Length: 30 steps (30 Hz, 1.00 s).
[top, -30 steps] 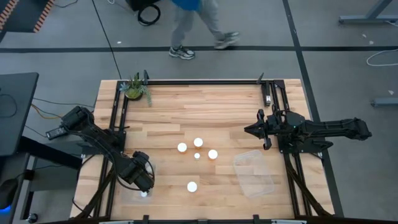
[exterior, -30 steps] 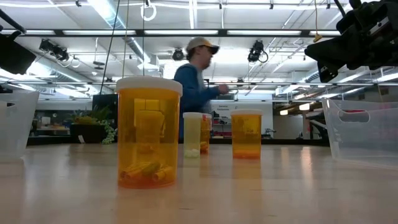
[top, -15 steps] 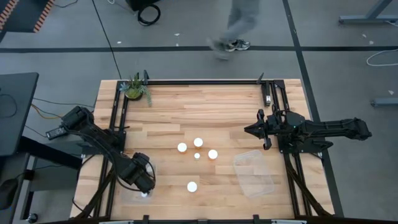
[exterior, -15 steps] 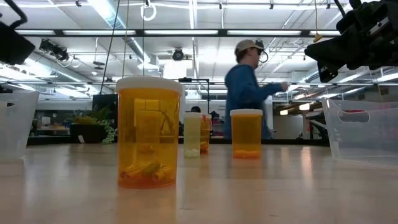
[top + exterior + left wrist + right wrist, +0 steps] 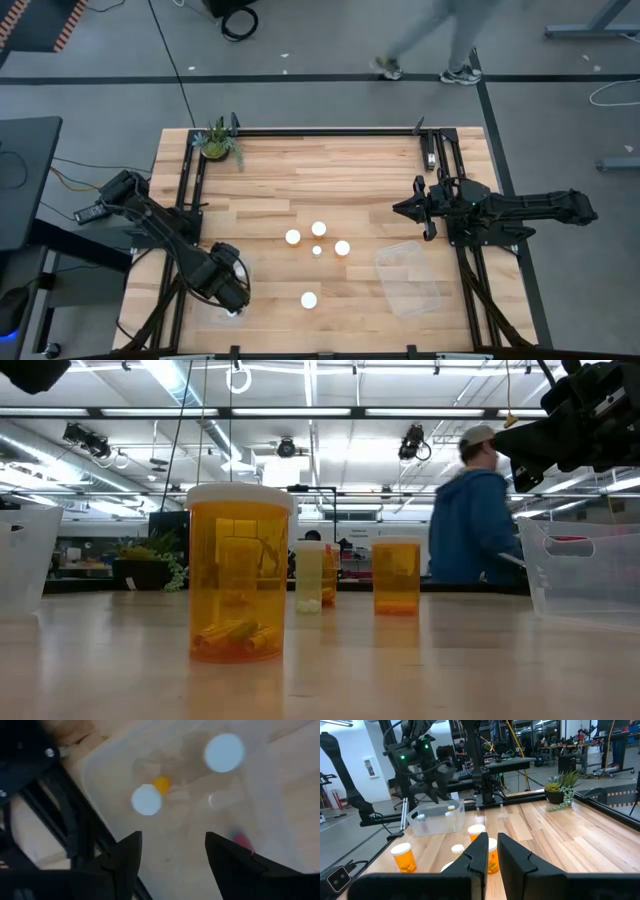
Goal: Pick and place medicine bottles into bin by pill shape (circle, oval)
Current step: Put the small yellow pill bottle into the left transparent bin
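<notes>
Our left gripper (image 5: 170, 860) has lifted a little above the left bin (image 5: 205, 310), fingers spread and empty, with two capped bottles (image 5: 146, 799) inside (a drop apparently just finished). Five medicine bottles (image 5: 318, 230) wait mid-table; our right gripper (image 5: 400, 209) hangs nearly closed, its bin (image 5: 408, 278) apparently empty.

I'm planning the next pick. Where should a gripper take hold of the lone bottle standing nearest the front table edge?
Grip the lone bottle from straight above, fingers closing on the orange body just under its white cap. It stands upright, apart from the other bottles, so both sides look free. The left gripper hovers over the bin nearby.
</notes>
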Tool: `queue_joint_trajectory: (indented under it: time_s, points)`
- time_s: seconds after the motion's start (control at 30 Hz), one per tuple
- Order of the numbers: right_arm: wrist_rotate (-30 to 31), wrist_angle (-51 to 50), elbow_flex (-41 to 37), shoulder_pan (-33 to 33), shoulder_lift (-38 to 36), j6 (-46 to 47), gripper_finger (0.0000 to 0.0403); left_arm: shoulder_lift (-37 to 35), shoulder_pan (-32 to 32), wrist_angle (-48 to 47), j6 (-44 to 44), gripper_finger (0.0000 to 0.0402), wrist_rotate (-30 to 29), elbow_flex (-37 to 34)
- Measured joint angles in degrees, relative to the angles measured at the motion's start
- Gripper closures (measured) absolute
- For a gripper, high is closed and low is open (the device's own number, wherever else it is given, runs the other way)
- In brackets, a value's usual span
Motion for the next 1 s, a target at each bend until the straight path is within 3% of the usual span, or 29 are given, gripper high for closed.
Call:
queue_joint_trajectory:
  time_s: [0.7,1.0]
  points:
    - [0.0,0.0,0.0,0.0,0.0,0.0,0.0356,0.3,12.0,20.5,15.6,0.0196,-10.6,0.9]
    - [0.0,0.0,0.0,0.0,0.0,0.0,0.0356,6.4,17.9,34.8,26.4,0.0206,-12.0,0.9]
